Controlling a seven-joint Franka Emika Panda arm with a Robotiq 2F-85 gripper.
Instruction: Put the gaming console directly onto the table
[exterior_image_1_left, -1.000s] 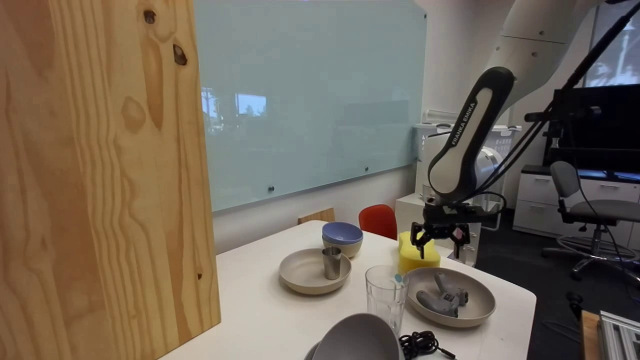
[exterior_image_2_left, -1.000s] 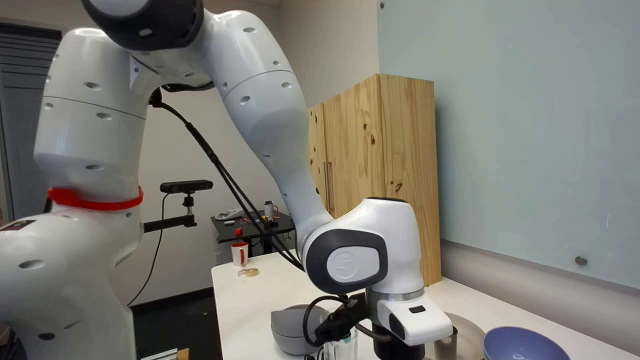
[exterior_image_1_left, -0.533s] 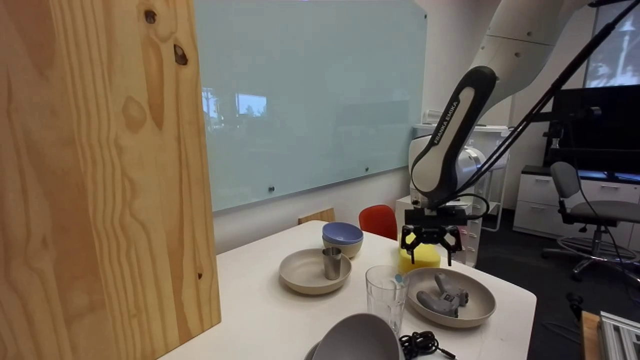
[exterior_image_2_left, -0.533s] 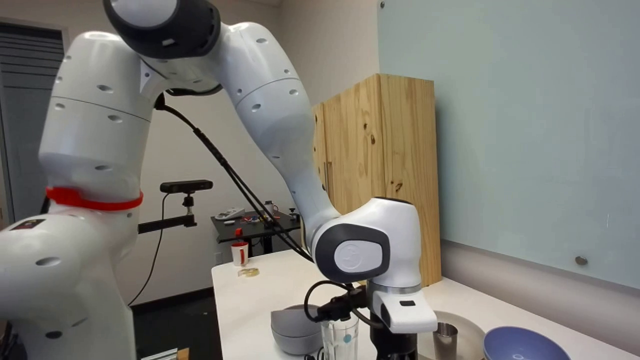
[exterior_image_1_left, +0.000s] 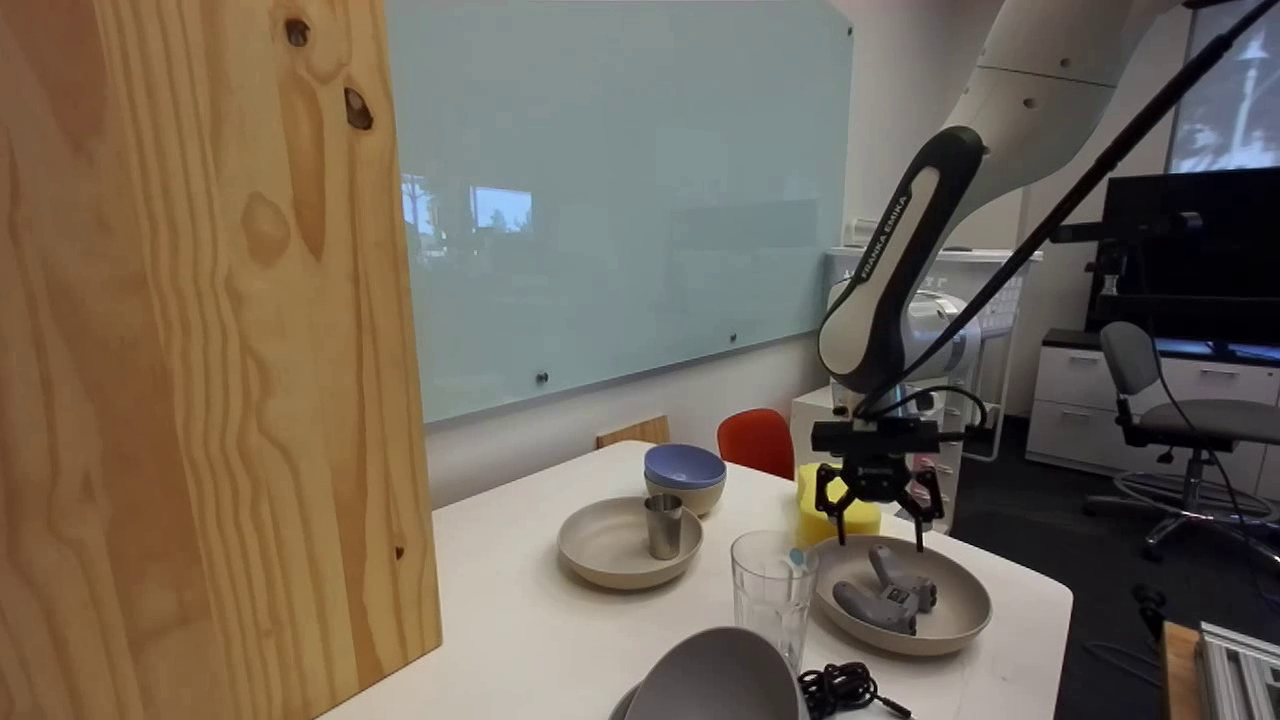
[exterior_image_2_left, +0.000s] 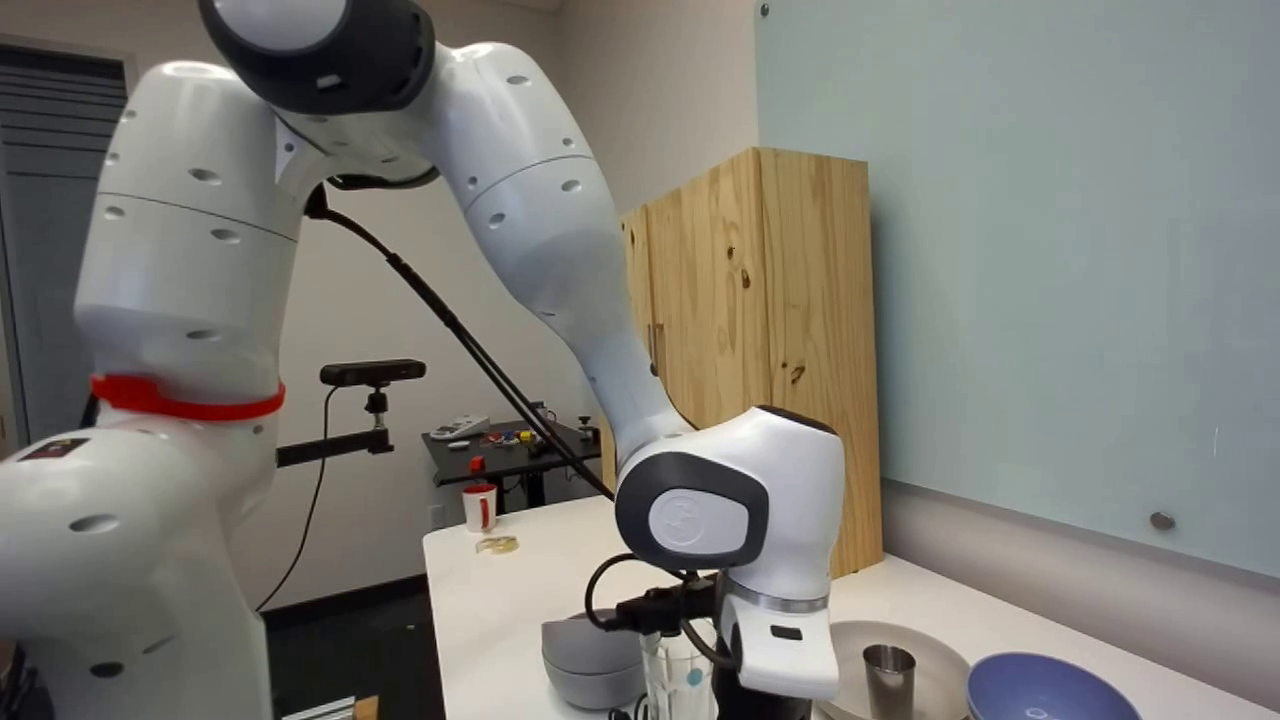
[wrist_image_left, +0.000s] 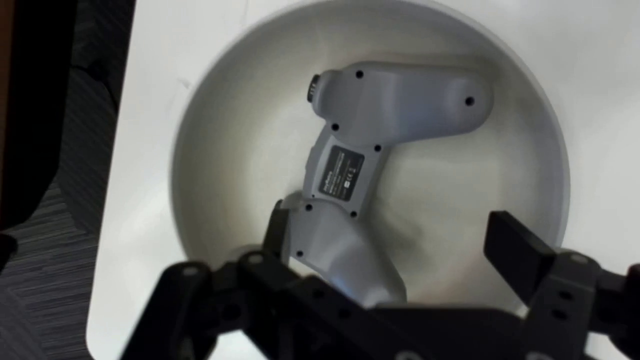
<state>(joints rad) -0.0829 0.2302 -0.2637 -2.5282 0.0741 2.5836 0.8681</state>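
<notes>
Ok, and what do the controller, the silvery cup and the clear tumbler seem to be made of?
Controller: probably molded plastic, near-matte grey; dark screw holes dot its smooth shell.
Silvery cup: likely metal, perhaps steel; light and dark streaks give a soft sheen.
Clear tumbler: glass or clear plastic, can't tell which; its walls are see-through.
</notes>
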